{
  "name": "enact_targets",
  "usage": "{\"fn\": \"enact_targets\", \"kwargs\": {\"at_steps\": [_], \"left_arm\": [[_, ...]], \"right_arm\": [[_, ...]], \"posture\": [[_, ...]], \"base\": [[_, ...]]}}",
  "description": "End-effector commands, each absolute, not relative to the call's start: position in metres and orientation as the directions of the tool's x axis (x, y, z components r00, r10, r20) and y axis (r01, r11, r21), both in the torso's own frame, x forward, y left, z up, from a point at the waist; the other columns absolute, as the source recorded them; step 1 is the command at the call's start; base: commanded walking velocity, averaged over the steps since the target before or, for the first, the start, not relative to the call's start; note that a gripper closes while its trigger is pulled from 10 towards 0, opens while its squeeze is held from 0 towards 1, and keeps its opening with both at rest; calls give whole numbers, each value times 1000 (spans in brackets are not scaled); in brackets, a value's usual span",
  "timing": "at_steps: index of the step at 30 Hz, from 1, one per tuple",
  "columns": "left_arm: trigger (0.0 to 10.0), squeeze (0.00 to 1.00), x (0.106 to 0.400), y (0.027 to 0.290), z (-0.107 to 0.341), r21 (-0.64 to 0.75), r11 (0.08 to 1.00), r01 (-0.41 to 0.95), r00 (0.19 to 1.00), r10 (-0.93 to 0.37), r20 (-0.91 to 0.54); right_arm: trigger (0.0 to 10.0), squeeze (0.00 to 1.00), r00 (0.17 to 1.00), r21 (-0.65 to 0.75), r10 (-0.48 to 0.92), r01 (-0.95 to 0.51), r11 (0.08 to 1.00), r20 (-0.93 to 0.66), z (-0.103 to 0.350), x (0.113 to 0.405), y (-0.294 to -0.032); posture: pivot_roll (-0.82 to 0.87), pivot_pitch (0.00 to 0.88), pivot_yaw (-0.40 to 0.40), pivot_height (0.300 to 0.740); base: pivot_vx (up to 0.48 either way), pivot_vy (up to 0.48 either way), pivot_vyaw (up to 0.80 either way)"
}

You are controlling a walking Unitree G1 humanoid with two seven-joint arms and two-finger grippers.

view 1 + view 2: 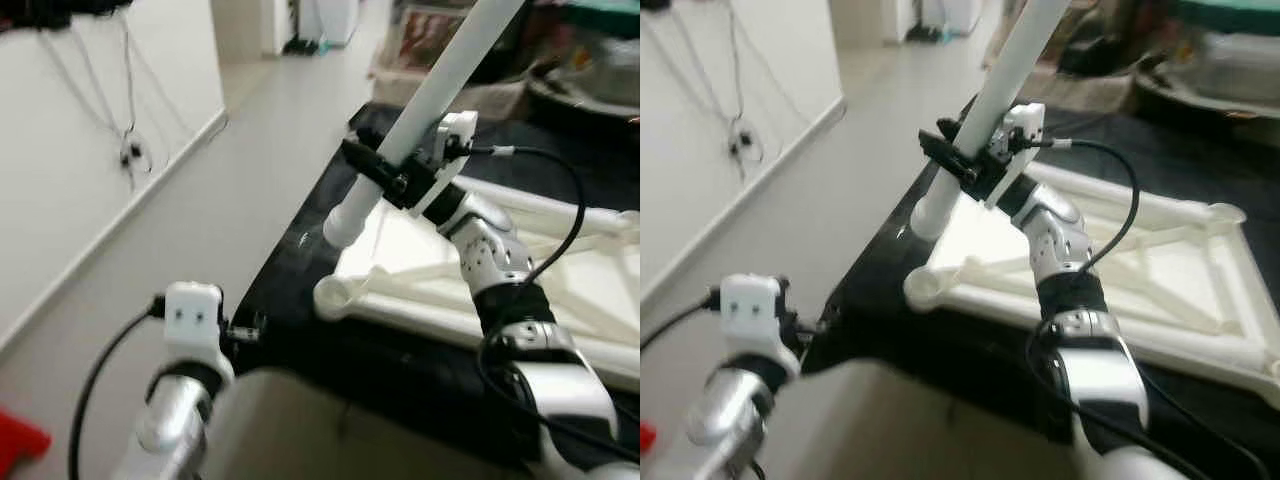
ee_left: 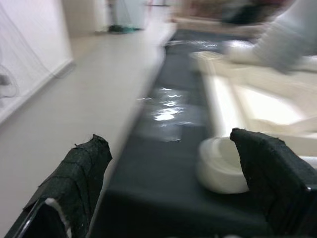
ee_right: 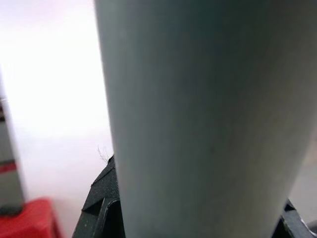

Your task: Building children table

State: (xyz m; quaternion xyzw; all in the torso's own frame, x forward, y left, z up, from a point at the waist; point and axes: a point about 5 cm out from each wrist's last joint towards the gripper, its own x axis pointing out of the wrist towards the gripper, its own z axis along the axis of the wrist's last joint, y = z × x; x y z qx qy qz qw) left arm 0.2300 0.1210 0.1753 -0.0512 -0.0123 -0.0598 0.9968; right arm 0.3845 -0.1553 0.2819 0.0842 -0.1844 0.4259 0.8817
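A white table frame [image 1: 560, 290] lies flat on the black tabletop [image 1: 290, 270], with a round corner socket [image 1: 335, 295] at its near left corner. My right gripper [image 1: 385, 170] is shut on a long white table leg [image 1: 440, 85]. The leg is held tilted, and its lower end [image 1: 345, 222] hangs a little above and behind that socket. In the right wrist view the leg [image 3: 198, 114] is very close, with a black finger [image 3: 101, 198] beside it. My left gripper [image 2: 176, 163] is open, low at the table's left edge, with the socket [image 2: 223, 166] just ahead of its fingers.
A white wall with hanging cables [image 1: 130, 150] runs along the left, with pale floor [image 1: 230, 170] between it and the table. A red object [image 1: 18, 440] lies on the floor at the near left. Cluttered furniture [image 1: 590, 70] stands behind the table.
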Motion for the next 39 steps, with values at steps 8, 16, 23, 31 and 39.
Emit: {"fn": "enact_targets", "kwargs": {"at_steps": [8, 16, 23, 31, 39], "left_arm": [[10000, 0, 229, 129, 171, -116, 990, 74, 997, -72, 25], [10000, 0, 227, 125, 171, -119, 990, 78, 997, -75, 28], [10000, 0, 226, 125, 169, -122, 989, 86, 996, -84, 21], [10000, 0, 224, 123, 170, -123, 987, 100, 995, -99, 16], [10000, 0, 212, 117, 169, -132, 981, 146, 989, -148, -4]], "right_arm": [[10000, 0, 557, 8, 727, -796, 605, 401, 284, 381, -146], [10000, 0, 543, 19, 756, -816, 577, 365, 281, 384, -143], [10000, 0, 532, 19, 771, -827, 562, 350, 281, 384, -137], [10000, 0, 452, -29, 847, -878, 478, 278, 276, 381, -132], [10000, 0, 282, -78, 944, -951, 298, 173, 271, 379, -121]], "posture": [[90, 72, -45, 740], [46, 85, -58, 740], [35, 98, -29, 740], [48, 115, -35, 740], [60, 152, -31, 740]], "base": [[0, 0, 0], [0, 0, 0], [0, 0, 0], [0, 0, 0], [0, 0, 0]]}}
